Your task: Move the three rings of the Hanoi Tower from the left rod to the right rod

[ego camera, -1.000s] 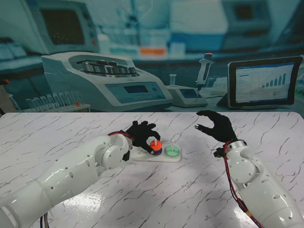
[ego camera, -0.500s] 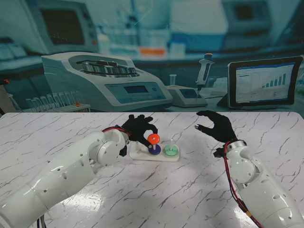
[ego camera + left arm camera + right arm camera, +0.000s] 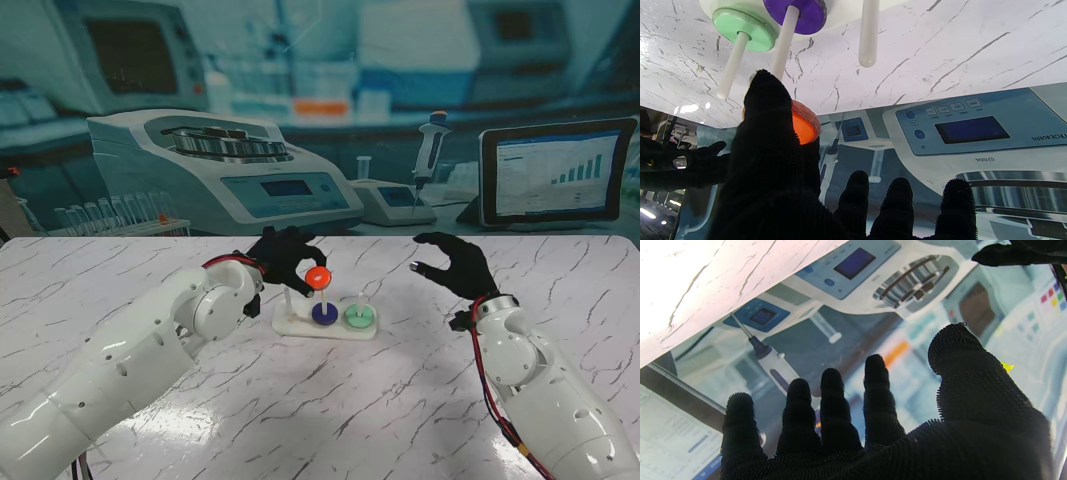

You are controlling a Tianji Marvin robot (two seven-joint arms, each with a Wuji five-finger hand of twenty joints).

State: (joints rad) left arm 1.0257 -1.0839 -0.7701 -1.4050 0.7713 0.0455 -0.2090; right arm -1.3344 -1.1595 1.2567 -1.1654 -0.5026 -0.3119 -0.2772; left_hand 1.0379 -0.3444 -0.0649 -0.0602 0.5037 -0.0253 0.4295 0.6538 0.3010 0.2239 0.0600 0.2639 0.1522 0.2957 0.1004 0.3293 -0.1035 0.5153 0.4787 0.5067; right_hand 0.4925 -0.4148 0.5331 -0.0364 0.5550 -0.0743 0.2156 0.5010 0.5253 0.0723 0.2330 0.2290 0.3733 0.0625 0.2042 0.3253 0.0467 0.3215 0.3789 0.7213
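The white Hanoi base (image 3: 300, 327) stands mid-table with three upright rods. A purple ring (image 3: 324, 313) lies at the foot of the middle rod and a green ring (image 3: 359, 318) at the foot of the right rod; the left rod (image 3: 286, 300) is bare. My left hand (image 3: 283, 258) has a small orange ring (image 3: 318, 280) at its fingertips, held up near the tip of the middle rod, above the purple ring. In the left wrist view the orange ring (image 3: 804, 126) shows beside my thumb (image 3: 768, 133), with the green ring (image 3: 740, 28) and purple ring (image 3: 800, 11) beyond. My right hand (image 3: 455, 265) hovers open to the right of the base, fingers spread (image 3: 873, 426).
A centrifuge (image 3: 225, 170), a pipette on a stand (image 3: 428, 150), a tablet (image 3: 556, 172) and a rack of tubes (image 3: 110, 215) line the backdrop beyond the far table edge. The marble table top (image 3: 380, 400) stretches nearer to me.
My left hand has lifted the orange ring off the purple ring, up along the middle rod. The right hand has not moved.
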